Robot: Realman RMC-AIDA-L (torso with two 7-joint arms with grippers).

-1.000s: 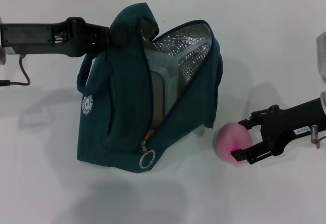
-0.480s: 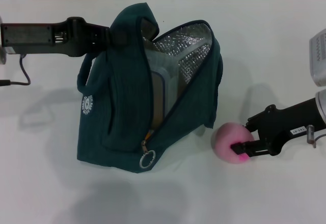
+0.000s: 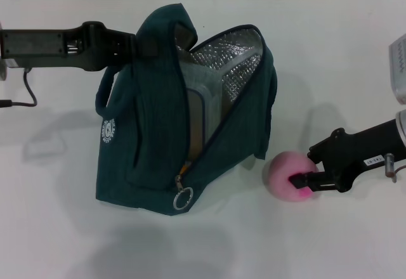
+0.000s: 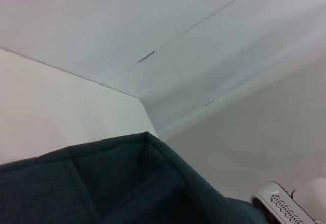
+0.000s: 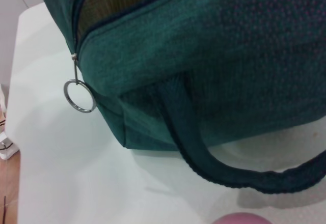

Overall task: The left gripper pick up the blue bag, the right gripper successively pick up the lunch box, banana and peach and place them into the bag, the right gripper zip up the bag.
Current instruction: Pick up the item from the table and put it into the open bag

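Holding up the blue bag (image 3: pixel 165 120) by its top fabric, left gripper (image 3: pixel 144 44) reaching in from the left side of the white table (image 3: pixel 57 228), fingers clenched on the raised peak of the bag. Standing upright on the table, bag mouth gaping toward the right and showing silver foil lining (image 3: pixel 235 60) along the far inner wall. Sitting on edge inside the opening, lunch box (image 3: pixel 203 111) (clear wall and pale rim visible, lower part hidden by the front panel). Hanging at the lower end of the zip track, metal ring pull (image 3: pixel 183 198), also showing in the right wrist view (image 5: pixel 78 95) beside one loop handle (image 5: pixel 224 168) drooping onto the table. Facing outward on the left panel, small white round logo (image 3: pixel 109 130). Resting on the table just right of the bag's lower corner, peach (image 3: pixel 287 175), near the fabric but apart from it. Gripping the peach from the right side, right gripper (image 3: pixel 303 179), black fingers closed against the pink surface. Banana not discernible inside the bag.
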